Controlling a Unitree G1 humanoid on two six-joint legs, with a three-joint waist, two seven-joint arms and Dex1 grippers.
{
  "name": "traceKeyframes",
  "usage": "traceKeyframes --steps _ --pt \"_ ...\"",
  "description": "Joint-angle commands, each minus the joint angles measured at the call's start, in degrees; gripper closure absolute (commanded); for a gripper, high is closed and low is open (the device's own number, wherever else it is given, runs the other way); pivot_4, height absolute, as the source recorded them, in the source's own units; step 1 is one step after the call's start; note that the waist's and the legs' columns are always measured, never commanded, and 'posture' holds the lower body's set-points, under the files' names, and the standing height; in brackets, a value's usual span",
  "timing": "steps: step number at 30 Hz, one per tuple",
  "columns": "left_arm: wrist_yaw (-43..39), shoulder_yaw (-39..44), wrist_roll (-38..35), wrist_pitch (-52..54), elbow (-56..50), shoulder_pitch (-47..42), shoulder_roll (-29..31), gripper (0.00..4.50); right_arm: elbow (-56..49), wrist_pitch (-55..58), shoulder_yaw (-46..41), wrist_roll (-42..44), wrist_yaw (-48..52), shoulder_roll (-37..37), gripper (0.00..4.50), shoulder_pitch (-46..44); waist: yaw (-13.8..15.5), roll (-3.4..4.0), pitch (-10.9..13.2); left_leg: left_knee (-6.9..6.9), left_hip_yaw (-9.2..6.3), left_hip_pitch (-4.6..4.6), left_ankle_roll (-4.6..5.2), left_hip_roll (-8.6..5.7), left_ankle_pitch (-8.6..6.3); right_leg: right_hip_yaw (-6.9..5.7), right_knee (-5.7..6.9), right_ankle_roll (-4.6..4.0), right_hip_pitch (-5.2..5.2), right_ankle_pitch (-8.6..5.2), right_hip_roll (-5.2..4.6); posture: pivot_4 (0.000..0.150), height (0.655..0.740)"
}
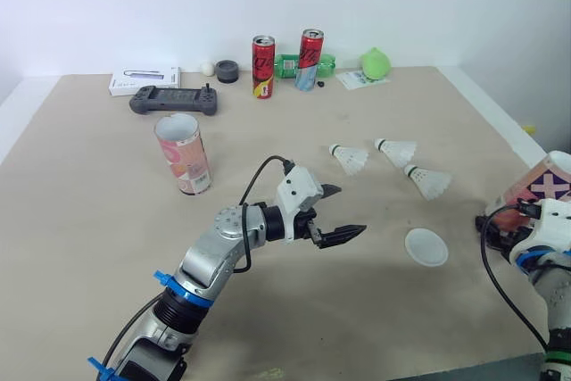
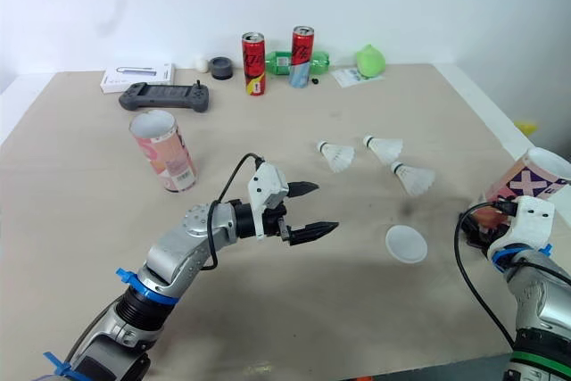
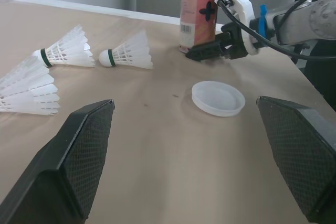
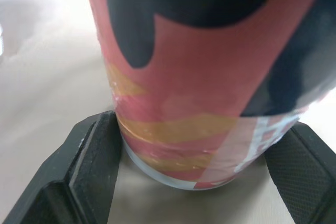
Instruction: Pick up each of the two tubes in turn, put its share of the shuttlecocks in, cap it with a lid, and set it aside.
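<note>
Right wrist view: right gripper (image 4: 194, 156) clasping pink tube (image 4: 210, 51) at base; left gripper (image 1: 351, 210) hovering wide open near white lid (image 1: 426, 246).

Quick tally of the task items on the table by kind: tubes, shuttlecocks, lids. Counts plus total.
Tubes: 2 (one left, one far right)
Shuttlecocks: 3
Lids: 1
Total: 6
</note>
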Motion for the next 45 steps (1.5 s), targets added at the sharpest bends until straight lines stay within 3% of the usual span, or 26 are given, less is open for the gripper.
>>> traceKeyframes --steps 1,9,18,30,38,45 --pt "0.1 -0.1 -0.5 -0.2 -2.4 -0.2 -0.7 0.00 2.7 9.2 4.4 -0.1 2.0 2.0 0.26 6.1 0.0 -0.08 -0.1 0.00 -0.07 0.01 0.00 0.01 0.00 -0.08 0.00 -0.04 0.04 -0.02 0.01 0.150 0.7400" --pt "-0.2 0.1 -0.6 0.0 -2.4 -0.2 -0.5 0.00 2.1 13.6 5.8 0.4 4.0 0.2 0.26 8.7 1.4 -0.72 -0.6 -0.02 -0.79 0.20 -0.02 0.04 -0.02 -0.80 0.00 -0.39 0.48 -0.26 0.03 0.150 0.7400" --pt "0.0 0.1 -0.7 0.2 -2.4 -0.1 -0.6 0.00 -0.6 16.4 9.6 -1.2 6.4 -2.3 0.26 12.0 1.7 -0.94 -1.0 -0.07 -1.52 0.33 -0.16 0.07 -0.11 -1.61 0.01 -0.72 0.92 -0.61 0.04 0.150 0.7400" --pt "-0.4 0.1 -0.7 0.2 -2.2 0.1 -0.3 0.00 -1.7 21.3 0.4 3.9 4.0 3.2 0.26 12.6 2.3 -1.19 -1.5 -0.08 -1.95 0.48 -0.40 0.11 -0.37 -2.04 0.02 -0.91 1.24 -0.97 0.08 0.150 0.7400" --pt "-1.0 0.3 -0.7 0.1 -1.7 -0.4 -0.4 0.00 -8.7 24.7 0.4 6.7 6.2 4.0 0.26 16.9 2.8 -1.18 -1.5 -0.17 -2.18 0.48 -0.41 0.16 -0.39 -2.30 0.05 -1.11 1.26 -1.12 0.13 0.150 0.7400" --pt "-1.0 0.5 -0.7 -0.3 -1.4 -0.4 -0.5 0.00 -14.0 19.5 -1.8 7.4 8.1 4.3 0.26 21.1 2.8 -1.13 -1.5 -0.21 -2.27 0.47 -0.40 0.21 -0.45 -2.44 0.10 -1.22 1.27 -1.28 0.17 0.150 0.7400"
